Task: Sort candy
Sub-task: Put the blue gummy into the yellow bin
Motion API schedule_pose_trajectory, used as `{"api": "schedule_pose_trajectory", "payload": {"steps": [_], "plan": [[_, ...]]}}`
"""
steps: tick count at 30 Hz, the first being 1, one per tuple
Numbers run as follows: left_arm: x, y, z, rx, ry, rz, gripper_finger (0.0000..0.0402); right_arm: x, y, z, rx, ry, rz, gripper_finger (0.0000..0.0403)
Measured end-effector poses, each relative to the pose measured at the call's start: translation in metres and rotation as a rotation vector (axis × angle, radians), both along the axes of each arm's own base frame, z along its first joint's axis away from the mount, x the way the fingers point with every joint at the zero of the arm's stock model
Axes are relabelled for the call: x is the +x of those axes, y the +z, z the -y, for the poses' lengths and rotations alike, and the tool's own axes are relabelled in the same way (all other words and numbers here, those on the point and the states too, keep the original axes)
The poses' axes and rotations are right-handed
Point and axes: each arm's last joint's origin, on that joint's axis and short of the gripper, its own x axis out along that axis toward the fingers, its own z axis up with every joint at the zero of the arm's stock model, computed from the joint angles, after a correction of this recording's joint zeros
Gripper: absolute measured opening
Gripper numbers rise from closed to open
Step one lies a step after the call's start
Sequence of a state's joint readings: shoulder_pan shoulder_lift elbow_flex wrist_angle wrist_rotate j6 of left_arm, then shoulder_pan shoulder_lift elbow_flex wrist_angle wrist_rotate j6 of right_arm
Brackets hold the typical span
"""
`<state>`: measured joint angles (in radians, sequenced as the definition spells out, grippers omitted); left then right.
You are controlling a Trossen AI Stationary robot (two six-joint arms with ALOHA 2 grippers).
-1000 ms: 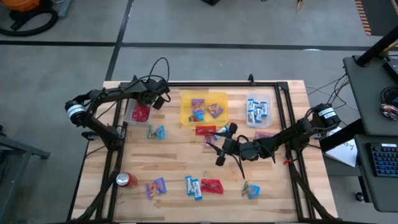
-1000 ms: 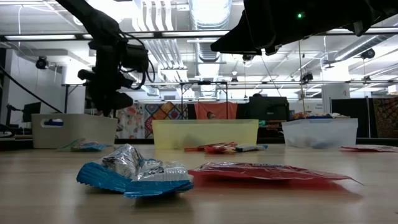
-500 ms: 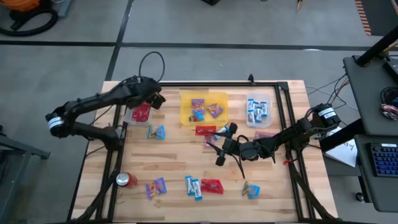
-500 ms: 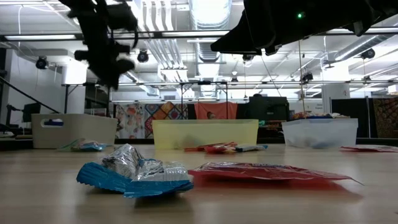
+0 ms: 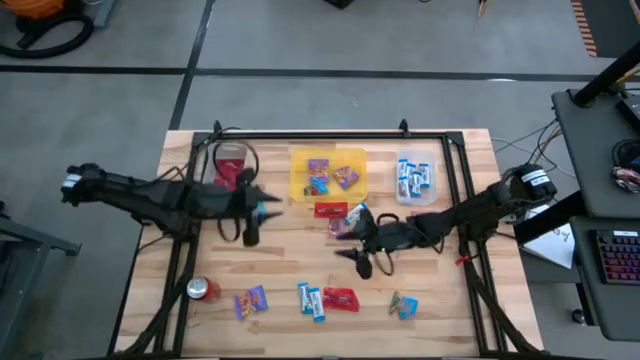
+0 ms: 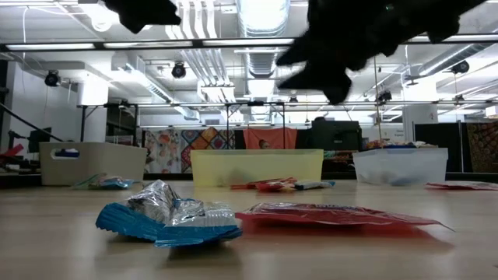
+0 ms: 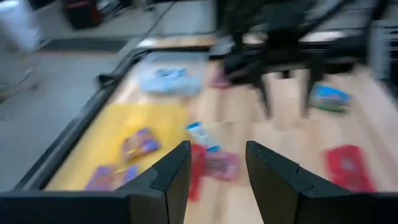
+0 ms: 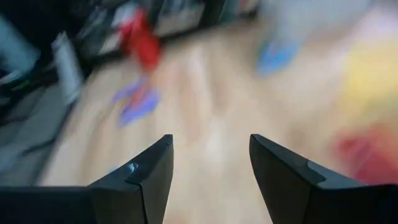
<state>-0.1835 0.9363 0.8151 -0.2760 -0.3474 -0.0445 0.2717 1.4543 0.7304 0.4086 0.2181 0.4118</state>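
High view showed my left gripper unclenched and empty beside the blue candy, its length roughly along my reach, while my right gripper, likewise unclenched, hovered farther off mid-table

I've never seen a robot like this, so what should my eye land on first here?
Two dark arms reach over a wooden table, the left gripper and right gripper both open and empty. Bright candy lies scattered along the near edge, and three bins at the far side include a yellow bin in the middle.
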Motion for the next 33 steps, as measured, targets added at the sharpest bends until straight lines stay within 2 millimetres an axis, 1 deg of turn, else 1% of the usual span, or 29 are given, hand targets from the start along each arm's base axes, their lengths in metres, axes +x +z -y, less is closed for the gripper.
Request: {"api": "schedule_pose_trajectory", "payload": {"steps": [2, 4, 8, 11, 15, 18, 21, 23, 26, 29, 33], "plan": [[0.0, -0.005, 0.012, 0.005, -0.055, 0.019, 0.0137, -0.002, -0.004, -0.001, 0.133, 0.07, -0.158, 0.0201], [0.001, -0.01, 0.021, 0.01, -0.096, 0.019, 0.0137, -0.006, -0.007, -0.004, 0.229, 0.127, -0.319, 0.0201], [0.005, -0.017, 0.027, 0.003, -0.114, -0.006, 0.0137, -0.014, -0.003, -0.015, 0.377, 0.192, -0.62, 0.0201], [0.009, -0.02, 0.028, 0.0, -0.109, -0.017, 0.0137, -0.024, 0.007, -0.023, 0.415, 0.144, -0.826, 0.0201], [0.013, -0.025, 0.029, 0.022, -0.086, -0.038, 0.0137, -0.037, 0.022, -0.032, 0.415, 0.023, -1.012, 0.0201], [0.016, -0.028, 0.029, 0.041, -0.057, -0.048, 0.0137, -0.042, 0.028, -0.04, 0.419, -0.034, -1.047, 0.0201], [0.017, -0.028, 0.028, 0.049, -0.039, -0.049, 0.0137, -0.048, 0.026, -0.05, 0.452, -0.067, -1.079, 0.0201], [0.017, -0.028, 0.029, 0.049, -0.039, -0.044, 0.0137, -0.054, 0.023, -0.057, 0.44, -0.047, -1.1, 0.0201], [0.017, -0.027, 0.029, 0.047, -0.039, -0.039, 0.0137, -0.065, 0.019, -0.072, 0.299, 0.08, -1.089, 0.0201], [0.017, -0.027, 0.029, 0.048, -0.039, -0.035, 0.0137, -0.081, 0.013, -0.09, 0.193, 0.132, -1.08, 0.0201], [0.017, -0.027, 0.029, 0.048, -0.04, -0.035, 0.0137, -0.095, 0.008, -0.107, 0.158, 0.09, -1.033, 0.0201]]}}
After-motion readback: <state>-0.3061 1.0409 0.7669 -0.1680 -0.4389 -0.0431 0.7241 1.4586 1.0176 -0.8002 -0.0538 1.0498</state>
